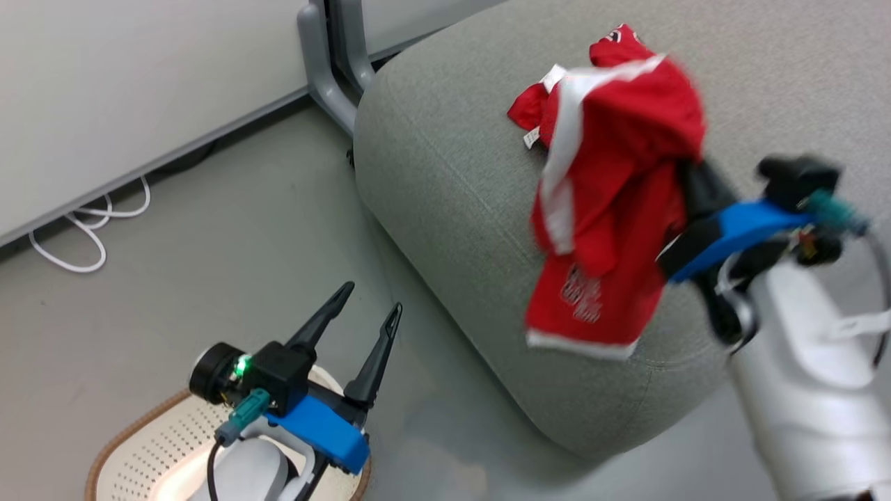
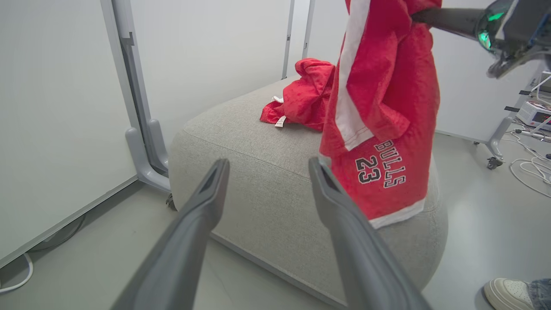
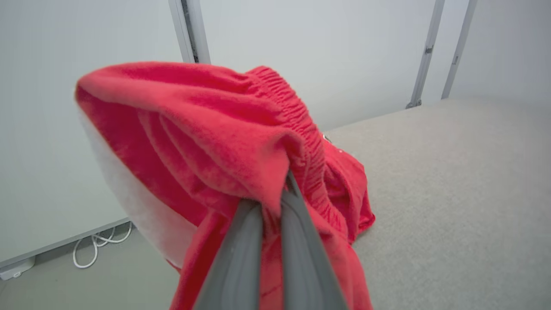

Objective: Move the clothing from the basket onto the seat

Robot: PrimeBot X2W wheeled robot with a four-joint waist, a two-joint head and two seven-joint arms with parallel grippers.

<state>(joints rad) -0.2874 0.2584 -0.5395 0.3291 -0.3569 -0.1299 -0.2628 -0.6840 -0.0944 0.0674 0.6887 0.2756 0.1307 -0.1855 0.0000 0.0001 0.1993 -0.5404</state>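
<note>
The right gripper (image 3: 286, 181) is clenched on the shorts (image 1: 612, 209), which hang over the near edge of the seat (image 1: 452, 174) (the other garment (image 2: 305, 94) already lies on top). Let go here, they may slide to the floor (image 1: 209, 278). The left gripper (image 1: 373, 296) gapes empty above the basket (image 1: 139, 445).

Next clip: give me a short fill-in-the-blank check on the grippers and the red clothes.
The right gripper is ____ on the hanging red shorts.
The left gripper is ____ and holds nothing.
The number printed on the shorts is ____.
The second red garment lies crumpled on the grey ____.
Missing words: shut; open; 23; seat.
</note>
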